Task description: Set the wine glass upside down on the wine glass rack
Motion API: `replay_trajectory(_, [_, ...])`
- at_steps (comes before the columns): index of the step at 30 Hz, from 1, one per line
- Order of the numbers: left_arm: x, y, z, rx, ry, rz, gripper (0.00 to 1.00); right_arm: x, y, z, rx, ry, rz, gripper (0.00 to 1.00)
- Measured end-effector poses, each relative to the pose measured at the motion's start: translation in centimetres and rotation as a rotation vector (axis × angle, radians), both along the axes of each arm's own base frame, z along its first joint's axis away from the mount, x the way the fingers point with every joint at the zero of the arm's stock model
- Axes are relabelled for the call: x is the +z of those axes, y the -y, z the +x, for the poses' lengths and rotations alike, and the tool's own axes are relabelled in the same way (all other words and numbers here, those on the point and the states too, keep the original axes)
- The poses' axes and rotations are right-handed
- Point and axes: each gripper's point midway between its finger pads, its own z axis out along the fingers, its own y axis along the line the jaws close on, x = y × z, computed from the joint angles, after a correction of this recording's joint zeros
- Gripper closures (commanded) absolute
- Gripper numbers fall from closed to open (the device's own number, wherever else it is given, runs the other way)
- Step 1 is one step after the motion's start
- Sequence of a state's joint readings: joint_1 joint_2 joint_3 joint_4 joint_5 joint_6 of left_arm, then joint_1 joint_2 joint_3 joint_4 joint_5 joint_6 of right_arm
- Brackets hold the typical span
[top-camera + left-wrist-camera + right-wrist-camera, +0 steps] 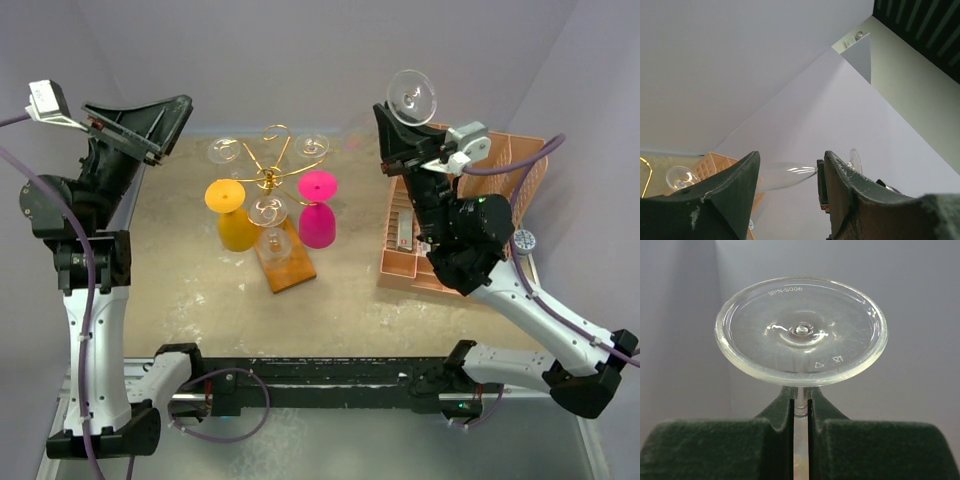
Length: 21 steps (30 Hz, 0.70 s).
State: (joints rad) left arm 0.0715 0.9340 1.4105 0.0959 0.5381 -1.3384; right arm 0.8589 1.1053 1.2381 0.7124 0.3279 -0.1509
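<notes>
My right gripper (397, 128) is shut on the stem of a clear wine glass (411, 97) and holds it high at the back right. The glass's round foot (801, 330) is uppermost and its stem (800, 407) is pinched between the fingers (782, 412). The bowl (785, 175) shows faintly in the left wrist view. The gold wire rack (270, 175) stands mid-table on a wooden base (287, 265), left of the held glass. My left gripper (172, 128) is open and empty, raised at the far left, apart from the rack.
A yellow glass (232, 215), a pink glass (318, 212) and clear glasses (225, 150) hang upside down on the rack. A salmon-pink slotted organizer (490, 190) lies at the right, under my right arm. White walls close in the back and sides.
</notes>
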Motion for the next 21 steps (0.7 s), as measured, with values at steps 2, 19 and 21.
replay_trajectory(2, [-0.9, -0.1, 1.0, -0.010, -0.028, -0.029, 0.48, -0.9, 0.3, 0.4, -0.051, -0.003, -0.060, 1.00])
replay_trajectory(19, [-7.8, 14.2, 4.3, -0.376, -0.249, -0.041, 0.46, -10.7, -0.6, 3.9, -0.231, -0.127, -0.475, 1.00])
replay_trajectory(21, [-8.9, 16.2, 4.7, -0.407, -0.278, -0.013, 0.45, -11.0, -0.8, 3.7, -0.215, -0.129, -0.499, 1.00])
